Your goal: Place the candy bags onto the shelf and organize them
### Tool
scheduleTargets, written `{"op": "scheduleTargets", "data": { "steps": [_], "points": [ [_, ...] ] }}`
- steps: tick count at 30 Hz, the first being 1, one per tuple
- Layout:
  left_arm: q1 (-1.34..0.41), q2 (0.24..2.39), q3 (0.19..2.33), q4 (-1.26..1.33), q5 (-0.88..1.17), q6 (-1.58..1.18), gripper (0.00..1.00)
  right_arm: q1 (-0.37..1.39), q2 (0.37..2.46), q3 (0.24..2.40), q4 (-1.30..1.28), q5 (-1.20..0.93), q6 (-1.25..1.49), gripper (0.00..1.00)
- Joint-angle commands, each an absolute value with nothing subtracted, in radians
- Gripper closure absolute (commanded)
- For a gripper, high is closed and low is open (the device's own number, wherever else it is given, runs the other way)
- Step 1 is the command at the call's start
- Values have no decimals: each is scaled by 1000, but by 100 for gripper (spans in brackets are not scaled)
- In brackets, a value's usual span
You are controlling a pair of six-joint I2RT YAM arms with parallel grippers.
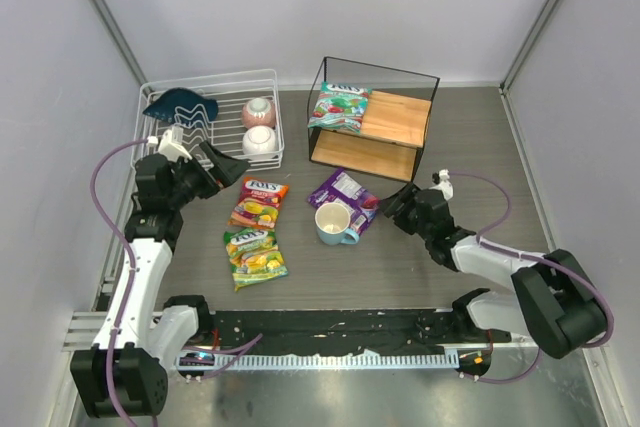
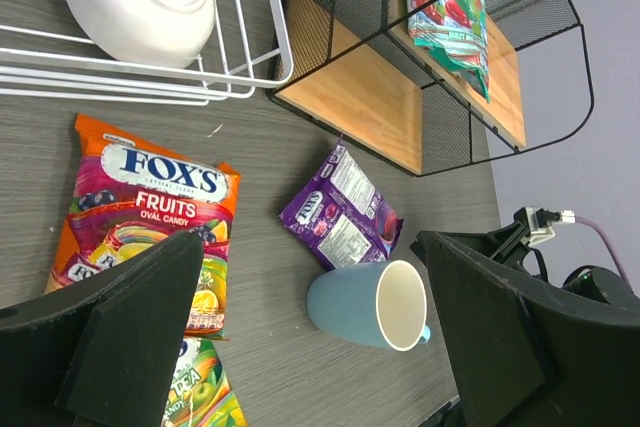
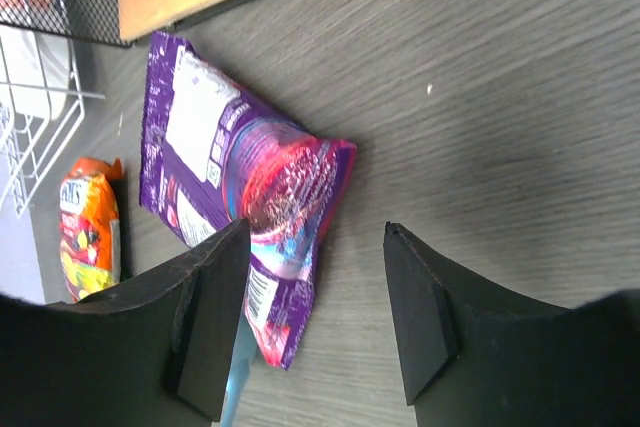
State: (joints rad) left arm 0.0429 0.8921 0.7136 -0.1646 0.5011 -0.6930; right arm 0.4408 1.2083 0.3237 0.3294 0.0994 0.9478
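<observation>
The right gripper [image 3: 315, 237] stands spread and holds nothing, low over the table [image 1: 480, 167]. The near corner of the purple bag [image 1: 343, 192] lies just ahead of its fingers, at about nine o'clock from it in the top view. That bag lies flat, back side up. A blue mug [image 1: 335, 224] sits against its edge at seven o'clock, and the shelf [image 1: 398, 117] is near it at twelve. The left gripper [image 2: 310, 247] is likewise wide apart and empty, hanging above the table beside the white dish rack [image 1: 215, 122]. The orange-red bag [image 1: 260, 202] is at roughly five o'clock from it. The yellow-green bag [image 1: 254, 257] lies just beyond that one at six o'clock, the two close or just touching end to end. Only the teal-green bag [image 1: 339, 107] is on the shelf; it lies on the upper board toward its nine o'clock end, and the rest of that board is bare. The lower board shows nothing on it as far as can be seen. The task therefore looks about a quarter done, with one packet shelved and three on the table. Judging by where the arms sit, the purple bag seems next for the right arm, and the mug crowding it may hamper the pickup. The orange-red and yellow-green bags fall to the left arm, and tidying the shelved packets comes after that.
</observation>
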Motion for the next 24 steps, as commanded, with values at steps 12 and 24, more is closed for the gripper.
{"op": "scheduleTargets", "data": {
  "steps": [12, 24],
  "points": [
    [67, 899, 706, -98, 560, -715, 0, 440, 1426, 362, 535, 195, 1039, 44],
    [77, 907, 698, -83, 578, -730, 0, 439, 1543, 347, 652, 160, 1049, 76]
  ]
}}
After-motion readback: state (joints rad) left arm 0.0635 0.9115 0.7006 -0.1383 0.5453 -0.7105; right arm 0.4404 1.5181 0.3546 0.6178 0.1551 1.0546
